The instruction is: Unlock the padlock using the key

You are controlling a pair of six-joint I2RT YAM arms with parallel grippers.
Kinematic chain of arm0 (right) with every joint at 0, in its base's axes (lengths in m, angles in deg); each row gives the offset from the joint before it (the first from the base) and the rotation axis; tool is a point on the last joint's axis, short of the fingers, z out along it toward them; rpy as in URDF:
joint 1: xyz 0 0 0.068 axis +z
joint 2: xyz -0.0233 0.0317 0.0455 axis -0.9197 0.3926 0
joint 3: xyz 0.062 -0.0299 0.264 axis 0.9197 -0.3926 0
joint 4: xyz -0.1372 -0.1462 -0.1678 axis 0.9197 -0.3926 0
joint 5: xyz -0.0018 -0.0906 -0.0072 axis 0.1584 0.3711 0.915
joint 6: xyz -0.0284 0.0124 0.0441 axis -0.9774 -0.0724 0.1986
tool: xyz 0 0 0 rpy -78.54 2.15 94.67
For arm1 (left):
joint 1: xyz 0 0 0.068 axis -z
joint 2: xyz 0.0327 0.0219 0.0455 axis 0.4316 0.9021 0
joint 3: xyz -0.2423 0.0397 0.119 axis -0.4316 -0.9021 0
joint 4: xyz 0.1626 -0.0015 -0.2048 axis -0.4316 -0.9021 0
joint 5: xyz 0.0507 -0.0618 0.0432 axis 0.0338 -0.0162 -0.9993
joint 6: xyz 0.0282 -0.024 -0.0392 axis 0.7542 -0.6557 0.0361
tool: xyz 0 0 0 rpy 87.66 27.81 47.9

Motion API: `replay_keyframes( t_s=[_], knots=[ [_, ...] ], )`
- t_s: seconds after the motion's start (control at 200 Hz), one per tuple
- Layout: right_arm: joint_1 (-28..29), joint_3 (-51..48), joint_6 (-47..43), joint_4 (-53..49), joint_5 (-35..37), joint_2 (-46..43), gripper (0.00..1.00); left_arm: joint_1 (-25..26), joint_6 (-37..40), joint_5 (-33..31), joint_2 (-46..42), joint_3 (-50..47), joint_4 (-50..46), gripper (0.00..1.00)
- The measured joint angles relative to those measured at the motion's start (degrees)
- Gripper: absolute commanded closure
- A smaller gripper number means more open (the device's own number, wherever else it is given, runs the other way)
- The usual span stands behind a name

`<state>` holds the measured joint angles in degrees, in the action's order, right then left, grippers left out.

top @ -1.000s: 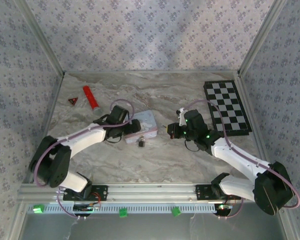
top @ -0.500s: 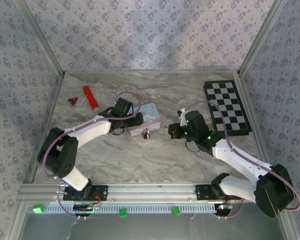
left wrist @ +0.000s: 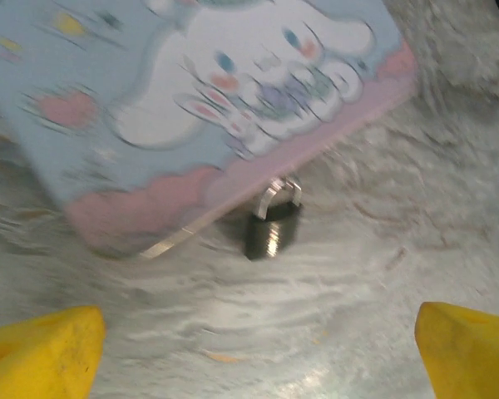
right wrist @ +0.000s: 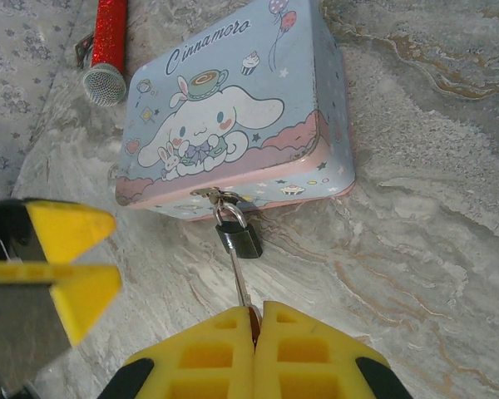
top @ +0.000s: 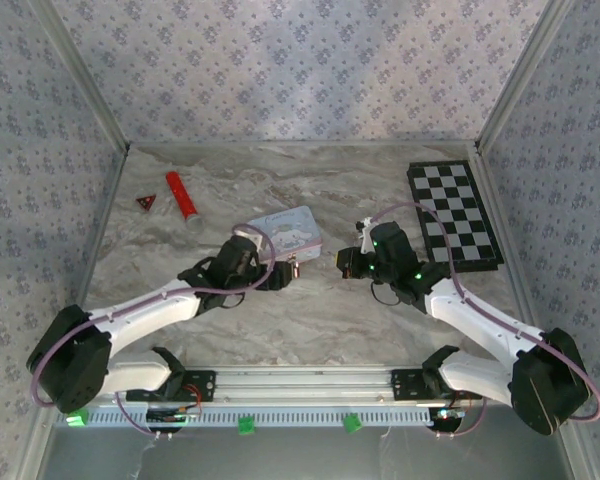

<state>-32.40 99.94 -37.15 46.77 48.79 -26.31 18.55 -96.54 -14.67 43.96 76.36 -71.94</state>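
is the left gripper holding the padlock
No, the left gripper is open, its fingers wide apart, and the padlock sits untouched ahead at the tin's edge.

Just one word to read: the tin [right wrist: 233,125] carries "Cinnamoro" in dark cursive across the top of its pale blue lid, above the white long-eared cartoon figure, the letters climbing toward the printed balloons. In the left wrist view that lid is cut off below the lettering.
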Motion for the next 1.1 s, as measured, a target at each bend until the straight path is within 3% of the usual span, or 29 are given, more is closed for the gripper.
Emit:
replay_keyframes(
  t_s=[0.495,0.76,1.104],
  knots=[
    [0.0,0.0,0.0,0.0,0.0,-0.1,1.00,2.0,-0.5,2.4,14.7,-1.2,16.9,0.26],
    [0.0,-0.8,0.0,0.1,0.0,-0.8,1.00,2.0,-0.5,-0.4,19.5,-1.1,20.3,0.35],
    [0.0,-0.9,0.0,0.4,0.0,-0.9,1.00,2.0,-0.7,-2.5,22.2,0.0,21.6,0.39]
  ],
)
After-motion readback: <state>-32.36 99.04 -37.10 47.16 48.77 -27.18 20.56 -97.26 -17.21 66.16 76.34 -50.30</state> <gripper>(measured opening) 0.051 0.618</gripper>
